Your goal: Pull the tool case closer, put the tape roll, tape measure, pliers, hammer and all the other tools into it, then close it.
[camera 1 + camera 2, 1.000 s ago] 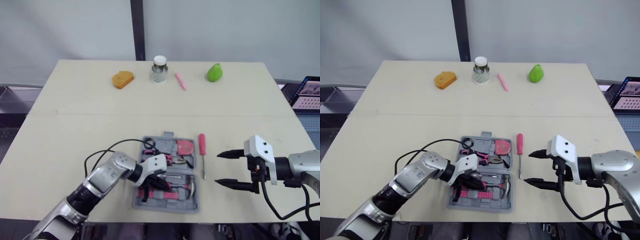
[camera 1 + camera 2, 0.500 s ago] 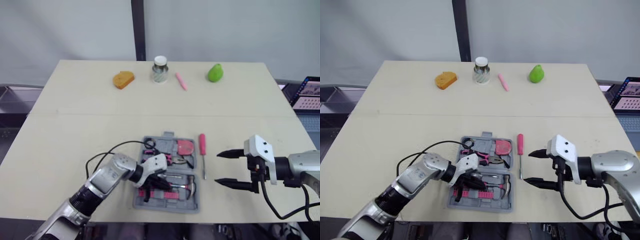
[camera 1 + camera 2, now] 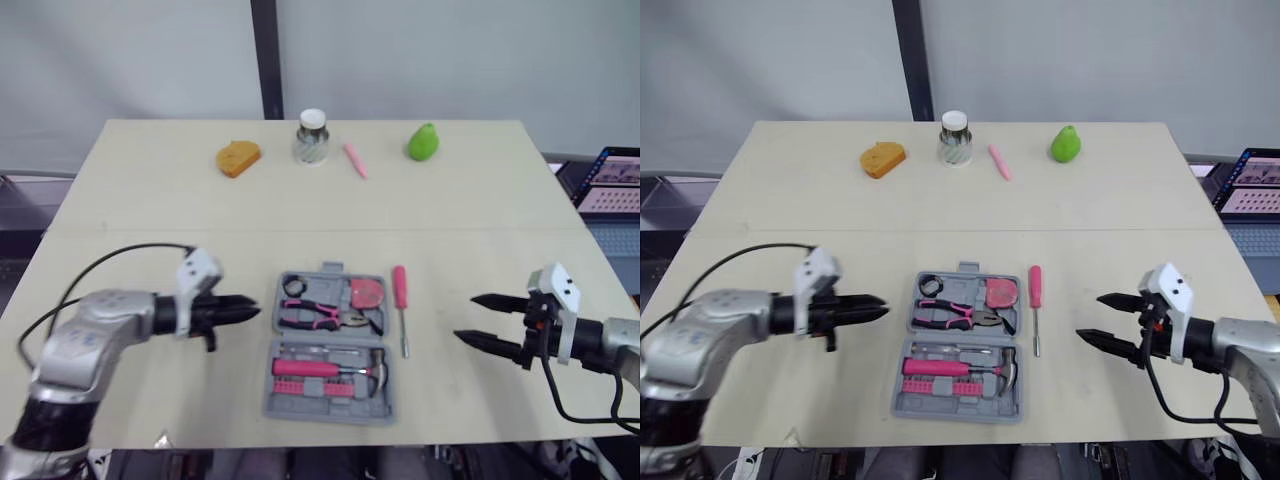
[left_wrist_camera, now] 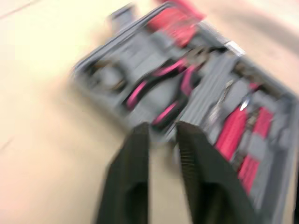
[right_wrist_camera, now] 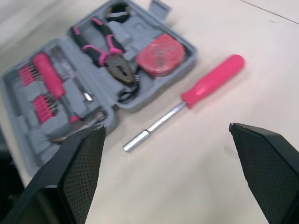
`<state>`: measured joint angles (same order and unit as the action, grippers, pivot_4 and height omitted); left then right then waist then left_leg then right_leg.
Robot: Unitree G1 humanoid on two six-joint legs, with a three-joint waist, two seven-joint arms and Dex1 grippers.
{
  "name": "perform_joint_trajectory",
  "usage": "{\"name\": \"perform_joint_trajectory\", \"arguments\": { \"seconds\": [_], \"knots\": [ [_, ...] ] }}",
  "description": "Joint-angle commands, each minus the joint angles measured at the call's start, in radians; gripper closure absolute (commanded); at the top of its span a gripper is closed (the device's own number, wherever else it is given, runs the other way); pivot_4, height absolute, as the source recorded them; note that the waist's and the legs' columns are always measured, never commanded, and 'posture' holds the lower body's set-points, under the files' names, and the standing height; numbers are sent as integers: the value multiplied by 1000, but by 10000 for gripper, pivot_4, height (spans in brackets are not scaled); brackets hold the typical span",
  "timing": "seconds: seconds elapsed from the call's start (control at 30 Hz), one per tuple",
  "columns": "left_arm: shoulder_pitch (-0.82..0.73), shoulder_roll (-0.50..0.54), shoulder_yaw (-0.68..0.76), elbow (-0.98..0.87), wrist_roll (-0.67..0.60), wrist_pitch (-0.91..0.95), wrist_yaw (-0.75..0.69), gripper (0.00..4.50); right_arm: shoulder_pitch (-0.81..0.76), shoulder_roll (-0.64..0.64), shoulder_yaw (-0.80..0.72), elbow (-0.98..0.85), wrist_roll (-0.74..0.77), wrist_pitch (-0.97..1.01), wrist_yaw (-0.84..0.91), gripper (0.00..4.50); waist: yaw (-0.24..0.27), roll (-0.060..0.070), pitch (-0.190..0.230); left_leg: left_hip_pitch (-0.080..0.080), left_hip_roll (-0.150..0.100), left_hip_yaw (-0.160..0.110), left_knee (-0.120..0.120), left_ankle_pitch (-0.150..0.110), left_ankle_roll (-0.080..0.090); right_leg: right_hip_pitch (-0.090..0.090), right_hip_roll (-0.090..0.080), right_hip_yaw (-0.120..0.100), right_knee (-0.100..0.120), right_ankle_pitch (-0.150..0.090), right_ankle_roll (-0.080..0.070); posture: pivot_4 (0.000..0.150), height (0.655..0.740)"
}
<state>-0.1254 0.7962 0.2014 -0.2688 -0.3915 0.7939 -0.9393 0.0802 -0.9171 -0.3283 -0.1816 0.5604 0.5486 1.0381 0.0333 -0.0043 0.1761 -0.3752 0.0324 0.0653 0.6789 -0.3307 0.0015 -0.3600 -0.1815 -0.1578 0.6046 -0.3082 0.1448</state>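
Observation:
The grey tool case point(image 3: 392, 400) lies open near the table's front edge. In it are a black tape roll point(image 3: 293, 288), pink-handled pliers point(image 3: 315, 315), a red tape measure point(image 3: 370, 294) and a hammer point(image 3: 345, 370). A pink screwdriver point(image 3: 401, 300) lies on the table just right of the case. My left gripper point(image 3: 245, 312) is shut and empty, just left of the case and pointing at it. My right gripper point(image 3: 465, 317) is open and empty, right of the screwdriver, which the right wrist view shows as the screwdriver point(image 5: 205, 88) between its fingers point(image 5: 79, 168).
Along the far edge stand an orange bread-shaped piece point(image 3: 238, 158), a small jar point(image 3: 312, 138), a pink marker point(image 3: 354, 160) and a green pear point(image 3: 422, 142). A laptop point(image 3: 610, 185) sits beyond the table's right side.
My left gripper has come out of the case and drawn back to the left, empty. My right gripper has shifted a little to the right, still open.

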Motion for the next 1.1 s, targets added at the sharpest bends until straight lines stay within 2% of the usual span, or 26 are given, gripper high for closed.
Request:
{"name": "perform_joint_trajectory", "arguments": {
  "seconds": [0.03, 0.13, 0.4, 0.6, 0.77, 1.1],
  "knots": [
    [107, 36, 185, 83, 30, -106, 37, 15025, -4, 48, -77, 99, -29, -73, -59, 0, -6, 0, 0, 0, 0, 0, 0, 0, 0, 0, 0, 0, 0, 0, 0, 1500, 7400],
    [224, 41, 300, 151, 52, -186, 62, 445, -12, 83, -97, 157, -58, -112, -113, 0, -12, 1, 0, 0, 0, 1, -1, 0, -1, -1, 0, 0, 0, 0, 0, 1500, 7400],
    [368, 5, 391, 201, 56, -279, 109, 445, -37, 126, -85, 227, -100, -167, -153, 0, -10, 1, 1, 1, 1, 2, -4, -1, -1, -2, 0, 1, -1, 0, 0, 1500, 7400],
    [368, -3, 366, 214, 49, -306, 122, 445, -41, 140, -80, 224, -112, -166, -176, 0, -11, 1, 1, 1, 1, 3, -5, -1, -1, -3, 0, 1, -1, 0, 0, 1500, 7400],
    [299, -11, 267, 117, 15, -286, 105, 445, -33, 203, -55, 106, -140, -113, -306, 0, -9, 2, 1, 1, 1, 3, -6, 0, -2, -3, 0, 1, 0, 0, 0, 1500, 7400],
    [55, -47, -64, -100, -36, -229, 59, 445, -25, 394, 93, -286, -147, 213, -621, 0, -10, 2, 1, 0, 1, 6, -9, 0, -3, -8, 0, 3, 3, 0, 0, 1500, 7400]
  ]
}}
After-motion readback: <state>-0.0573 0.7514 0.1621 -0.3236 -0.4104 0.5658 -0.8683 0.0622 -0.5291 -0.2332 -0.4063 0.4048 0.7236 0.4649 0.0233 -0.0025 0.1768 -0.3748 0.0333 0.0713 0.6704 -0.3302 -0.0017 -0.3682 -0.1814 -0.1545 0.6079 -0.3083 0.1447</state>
